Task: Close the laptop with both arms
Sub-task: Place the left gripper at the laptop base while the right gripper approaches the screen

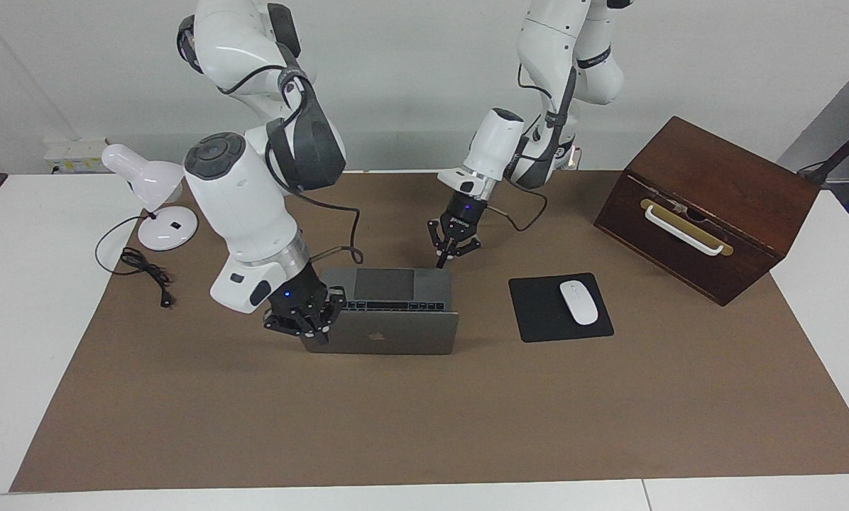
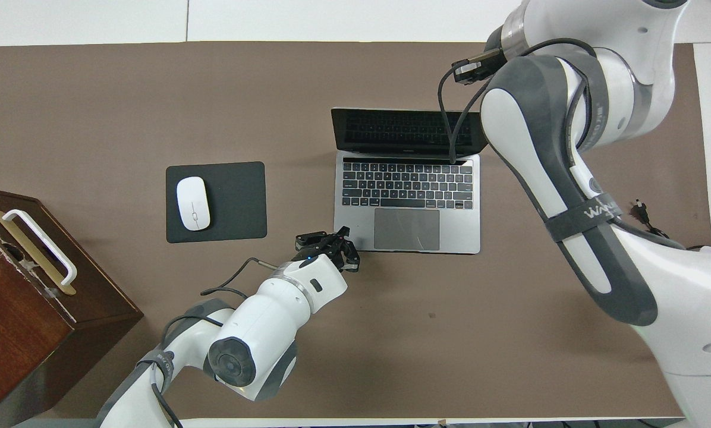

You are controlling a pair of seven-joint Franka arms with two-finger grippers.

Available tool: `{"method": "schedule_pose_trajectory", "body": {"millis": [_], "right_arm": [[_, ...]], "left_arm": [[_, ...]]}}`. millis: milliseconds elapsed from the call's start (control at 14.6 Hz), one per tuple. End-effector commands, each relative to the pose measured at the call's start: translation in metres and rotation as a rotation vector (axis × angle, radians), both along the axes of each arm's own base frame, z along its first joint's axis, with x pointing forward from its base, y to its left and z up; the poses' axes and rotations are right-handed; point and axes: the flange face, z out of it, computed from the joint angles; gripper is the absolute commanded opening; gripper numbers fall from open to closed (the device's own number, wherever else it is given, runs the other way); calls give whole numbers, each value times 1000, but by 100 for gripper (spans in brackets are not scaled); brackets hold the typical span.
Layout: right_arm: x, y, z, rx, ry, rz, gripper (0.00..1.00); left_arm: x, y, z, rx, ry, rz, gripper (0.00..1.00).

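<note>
The silver-grey laptop (image 1: 396,333) stands open on the brown mat, its lid with the apple logo raised and its keys and trackpad (image 2: 406,229) toward the robots. My right gripper (image 1: 305,319) is shut behind the lid's side edge toward the right arm's end, a little way clear of it. In the overhead view it shows beside the right forearm. My left gripper (image 1: 453,248) is shut and hangs just above the mat by the base's corner beside the trackpad. It also shows in the overhead view (image 2: 330,242).
A black mouse pad (image 1: 538,312) with a white mouse (image 1: 578,301) lies toward the left arm's end. A dark wooden box (image 1: 708,206) with a white handle stands at that end. A white desk lamp (image 1: 158,191) and its black cable (image 1: 144,273) sit at the right arm's end.
</note>
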Motion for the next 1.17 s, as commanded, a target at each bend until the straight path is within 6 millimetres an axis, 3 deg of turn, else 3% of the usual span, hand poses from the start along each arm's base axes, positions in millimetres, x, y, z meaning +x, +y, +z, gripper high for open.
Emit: {"method": "schedule_pose_trajectory", "body": {"millis": [0,206,412,1099], "right_arm": [[0,5,-2,36,4,-14,0],[-6,25,-7,33,15,13,0],[-8,24,-16,26,42,13,0],[-25,29,-37,16,115,28,0]], "left_arm": [[3,-2,-19,10,-38,-16,0],[4,-3,-34,30,-41,-32,0],[4,-2,-48,56,-50,-56,0],[11,10,-59,152,-102,-152,0]]}}
